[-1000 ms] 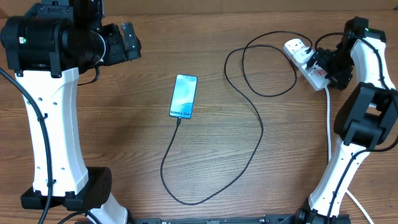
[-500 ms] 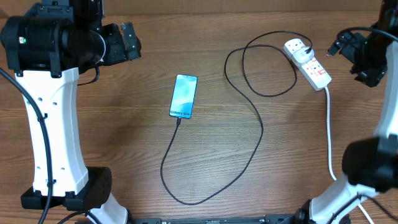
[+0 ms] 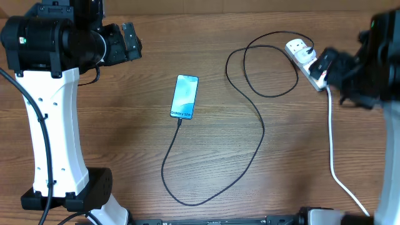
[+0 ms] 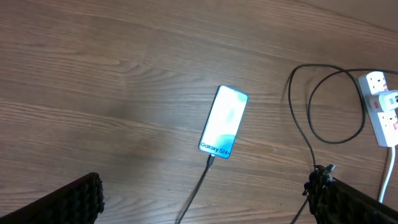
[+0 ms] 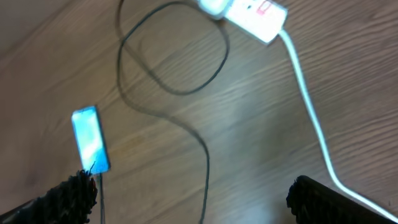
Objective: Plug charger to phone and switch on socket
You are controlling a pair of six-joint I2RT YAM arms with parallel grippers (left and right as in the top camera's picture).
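The phone (image 3: 185, 96) lies flat mid-table with its blue screen lit. It also shows in the left wrist view (image 4: 224, 121) and the right wrist view (image 5: 91, 148). The black charger cable (image 3: 259, 134) meets the phone's lower end, loops round and ends in a white plug adapter (image 3: 299, 48) seated in the socket strip (image 3: 310, 65). My right gripper (image 3: 334, 70) is blurred, high over the strip's right end, open and empty. My left gripper (image 3: 128, 41) hangs open and empty at the far left, well away from the phone.
The socket's thick white cord (image 3: 331, 144) runs down the right side towards the front edge; it also shows in the right wrist view (image 5: 305, 93). The cable's large loop (image 3: 187, 201) lies in front of the phone. The arm bases stand at the front left and right.
My right arm left the socket strip, swung out to the right, then came back higher over the strip's right end. The left arm, phone and cable have not moved.
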